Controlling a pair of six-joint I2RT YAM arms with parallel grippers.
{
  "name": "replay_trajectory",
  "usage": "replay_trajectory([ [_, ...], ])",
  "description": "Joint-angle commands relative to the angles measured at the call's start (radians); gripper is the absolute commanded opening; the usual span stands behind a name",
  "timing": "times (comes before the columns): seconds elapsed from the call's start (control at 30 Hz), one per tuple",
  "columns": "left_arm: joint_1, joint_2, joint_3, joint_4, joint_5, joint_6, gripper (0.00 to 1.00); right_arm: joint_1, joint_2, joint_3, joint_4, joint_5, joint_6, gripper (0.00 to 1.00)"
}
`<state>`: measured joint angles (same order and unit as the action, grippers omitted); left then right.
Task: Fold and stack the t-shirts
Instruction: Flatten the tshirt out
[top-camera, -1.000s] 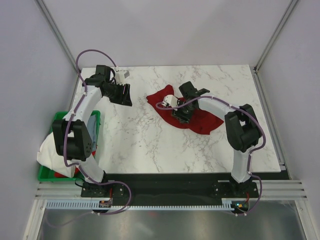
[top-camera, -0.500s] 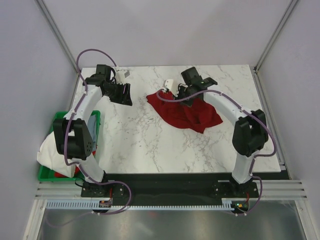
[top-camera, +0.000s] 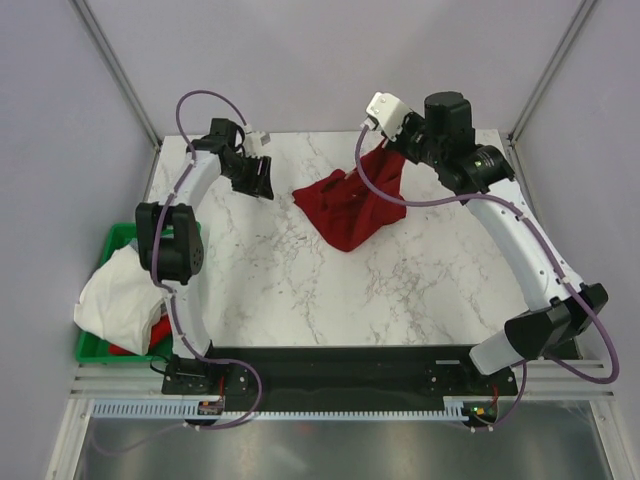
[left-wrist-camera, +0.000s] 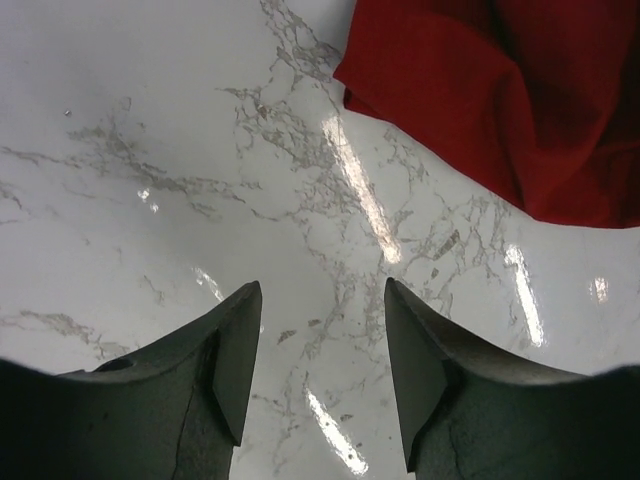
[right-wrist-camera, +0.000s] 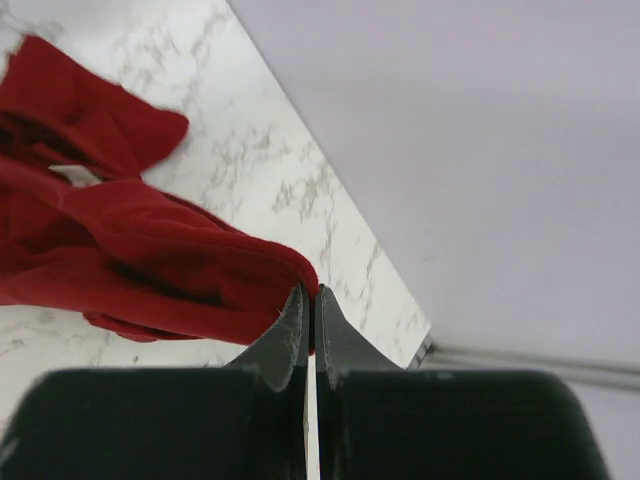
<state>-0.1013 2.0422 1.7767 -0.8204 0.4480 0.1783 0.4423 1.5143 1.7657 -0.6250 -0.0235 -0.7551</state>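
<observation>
A dark red t-shirt (top-camera: 348, 205) lies bunched at the back middle of the marble table, one end lifted up toward the back right. My right gripper (top-camera: 392, 148) is shut on that raised end and holds it above the table; the wrist view shows the red cloth (right-wrist-camera: 150, 265) pinched between the closed fingertips (right-wrist-camera: 296, 318). My left gripper (top-camera: 263, 180) is open and empty, low over bare marble at the back left, just left of the shirt's edge (left-wrist-camera: 500, 100). A white t-shirt (top-camera: 120, 295) lies heaped in the green bin with a bit of red cloth (top-camera: 135, 346) under it.
The green plastic bin (top-camera: 92, 345) stands on the table's front left corner near the left arm's base. Frame posts rise at the back corners. The marble table (top-camera: 400, 290) has bare surface in front of the shirt.
My right gripper has taken hold of the red shirt and lifted its end up and back to the right, stretching the cloth. My left arm has swung slightly toward the back.
</observation>
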Motion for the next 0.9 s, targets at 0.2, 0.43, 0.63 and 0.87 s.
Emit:
replay_trajectory([
  [0.2, -0.055, 0.288, 0.274, -0.023, -0.017, 0.058, 0.61, -0.135, 0.029, -0.092, 0.024, 0.077, 0.091, 0.0],
  [0.43, -0.101, 0.404, 0.378, -0.017, -0.071, 0.066, 0.52, -0.152, 0.021, -0.115, 0.007, 0.077, 0.092, 0.0],
  [0.63, -0.136, 0.42, 0.379, -0.017, -0.075, 0.055, 0.49, -0.168, 0.012, -0.138, 0.004, 0.079, 0.099, 0.0],
  [0.87, -0.141, 0.411, 0.362, -0.023, -0.057, 0.062, 0.49, -0.18, 0.018, -0.15, 0.002, 0.07, 0.102, 0.0],
])
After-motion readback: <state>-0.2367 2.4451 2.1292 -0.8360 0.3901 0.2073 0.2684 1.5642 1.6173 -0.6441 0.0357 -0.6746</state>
